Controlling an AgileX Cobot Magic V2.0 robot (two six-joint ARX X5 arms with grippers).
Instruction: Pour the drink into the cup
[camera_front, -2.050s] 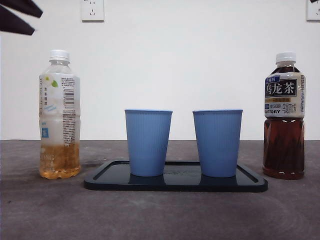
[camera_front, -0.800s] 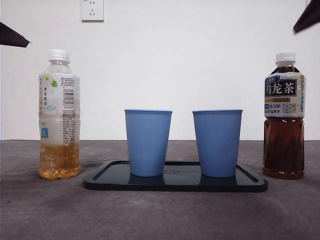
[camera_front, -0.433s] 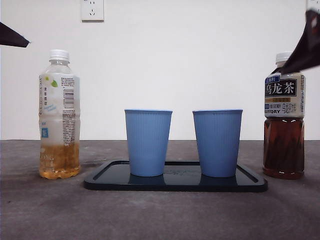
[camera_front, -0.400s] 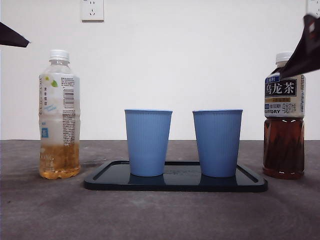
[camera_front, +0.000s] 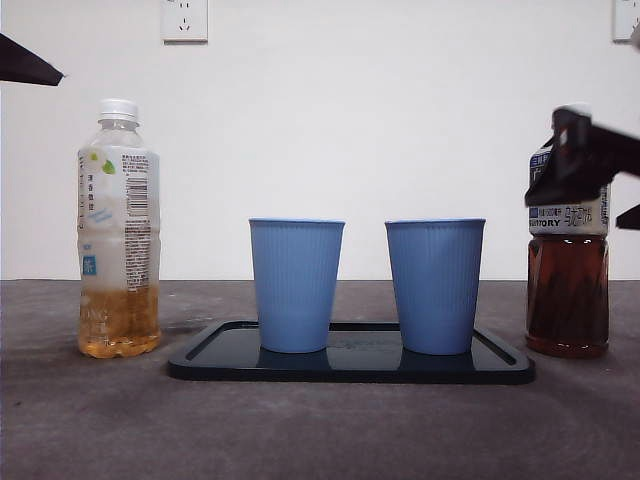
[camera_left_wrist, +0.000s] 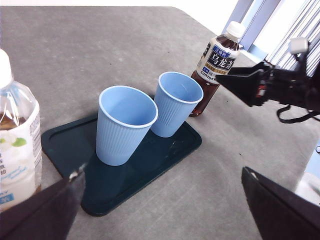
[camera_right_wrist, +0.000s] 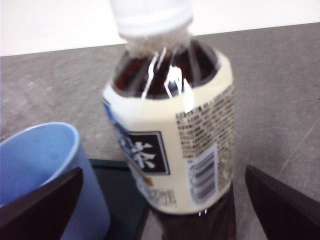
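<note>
A dark oolong tea bottle (camera_front: 567, 300) with a white cap stands to the right of the tray. My right gripper (camera_front: 594, 186) is level with its label, and in the right wrist view the right gripper (camera_right_wrist: 162, 212) is open, one jaw on each side of the bottle (camera_right_wrist: 172, 125). Two blue cups (camera_front: 296, 285) (camera_front: 435, 285) stand upright on the black tray (camera_front: 350, 367). A pale tea bottle (camera_front: 118, 230) stands at the left. My left gripper (camera_left_wrist: 160, 215) is open and hovers high above the left end of the table, near that pale bottle (camera_left_wrist: 15, 145).
The grey table runs to a white wall with sockets (camera_front: 185, 20). The left arm shows only as a black tip (camera_front: 25, 62) at the top left corner. Bare table lies in front of the tray.
My right gripper has come down from the top right corner to the dark bottle's label height. Bottles, cups and tray have not moved; the left arm stays at its corner.
</note>
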